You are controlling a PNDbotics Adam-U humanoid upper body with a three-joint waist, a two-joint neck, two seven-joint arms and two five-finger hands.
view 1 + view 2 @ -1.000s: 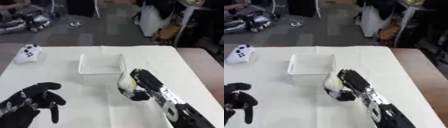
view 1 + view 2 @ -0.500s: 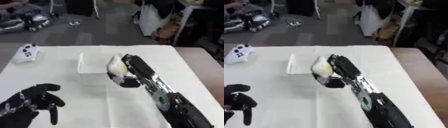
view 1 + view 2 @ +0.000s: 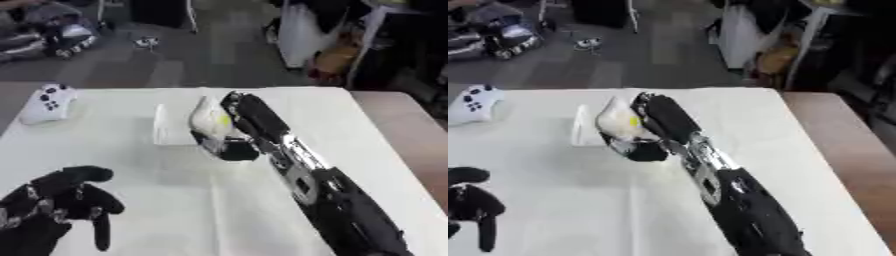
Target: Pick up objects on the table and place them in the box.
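White object over the box, held in your right robot hand.
The white object (image 3: 210, 118) hangs upright above the box (image 3: 166, 131) on the worktop (image 3: 367, 130), right robot hand (image 3: 234, 131) curled round it; left robot hand (image 3: 61, 200) rests relaxed, well apart.

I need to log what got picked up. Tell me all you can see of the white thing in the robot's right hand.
The white object is pale, smooth and rounded with a small yellow mark on its side. It is off the table, gripped in the right hand, whose fingers curl around it, above the white box. Its exact kind is unclear.
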